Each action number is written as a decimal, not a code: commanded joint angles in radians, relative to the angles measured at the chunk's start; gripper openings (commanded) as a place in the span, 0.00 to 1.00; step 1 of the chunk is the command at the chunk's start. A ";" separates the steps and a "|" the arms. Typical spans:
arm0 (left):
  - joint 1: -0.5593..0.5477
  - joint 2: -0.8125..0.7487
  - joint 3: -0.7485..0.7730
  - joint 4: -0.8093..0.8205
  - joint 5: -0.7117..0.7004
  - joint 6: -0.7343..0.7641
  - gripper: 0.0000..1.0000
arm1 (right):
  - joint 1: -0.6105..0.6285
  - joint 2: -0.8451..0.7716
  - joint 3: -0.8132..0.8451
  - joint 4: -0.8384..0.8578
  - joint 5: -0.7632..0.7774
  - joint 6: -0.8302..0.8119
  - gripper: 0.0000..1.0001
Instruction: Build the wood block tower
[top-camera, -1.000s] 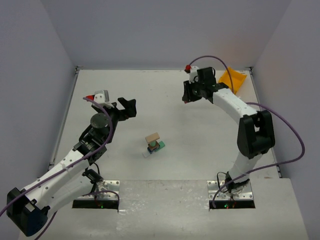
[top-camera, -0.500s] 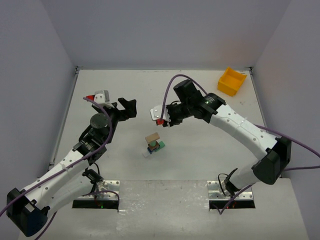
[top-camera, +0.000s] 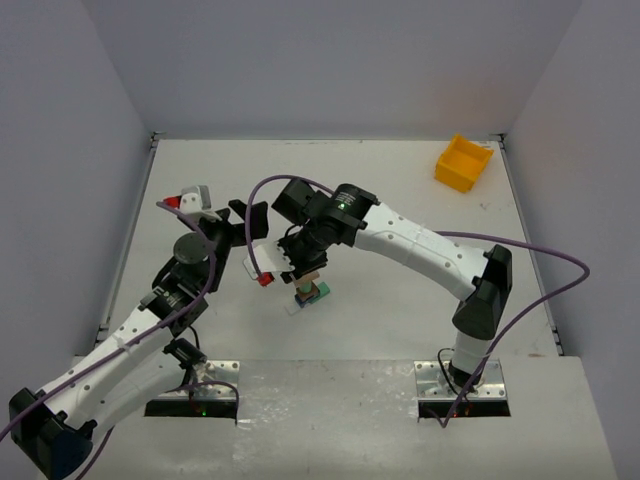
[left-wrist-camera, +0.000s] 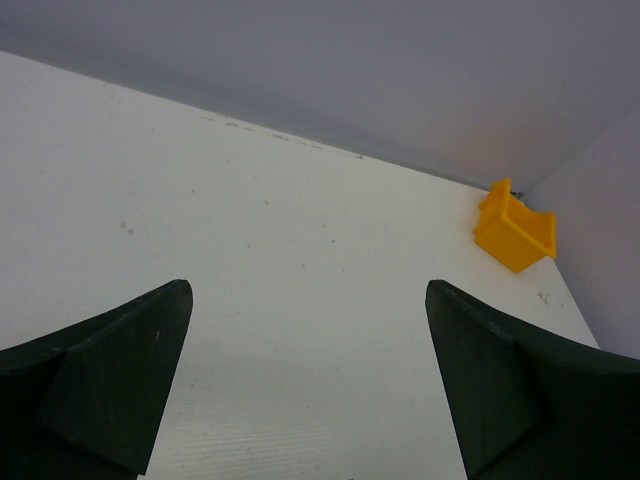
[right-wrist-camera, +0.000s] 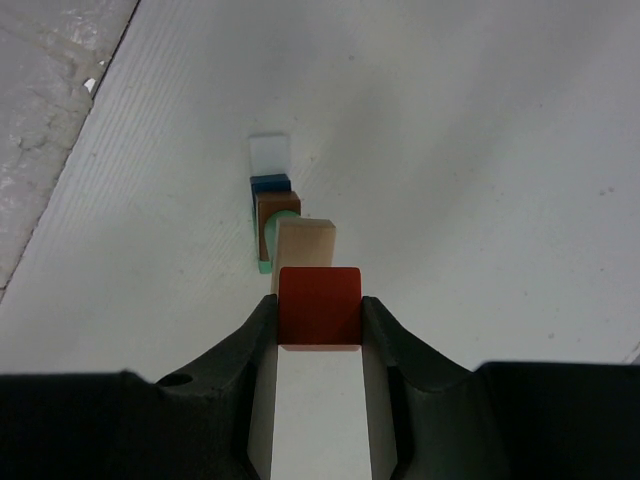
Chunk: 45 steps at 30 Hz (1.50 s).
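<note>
Right wrist view first: what am I gripping?

Your right gripper (right-wrist-camera: 319, 310) is pinching the red block (right-wrist-camera: 318, 290) squarely, jaws narrow around it. Just beyond it, the wood block tower (right-wrist-camera: 280, 225) is standing with its tan block (right-wrist-camera: 305, 243) on top.

How should I be placing it?

Be centring red over tan, lowering slowly, releasing only once it's sitting flat — that stack is looking slender. Your left gripper (left-wrist-camera: 305, 310) is hanging wide and empty — well apart.
</note>
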 joint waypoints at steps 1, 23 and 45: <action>0.002 -0.022 -0.011 0.023 -0.031 -0.014 1.00 | 0.010 0.017 0.058 -0.069 0.031 0.055 0.03; 0.002 0.039 0.017 -0.034 -0.203 -0.119 1.00 | 0.000 -0.004 -0.078 0.095 0.038 0.085 0.03; 0.003 0.086 0.047 -0.082 -0.321 -0.170 1.00 | -0.026 0.000 -0.099 0.121 0.023 0.078 0.08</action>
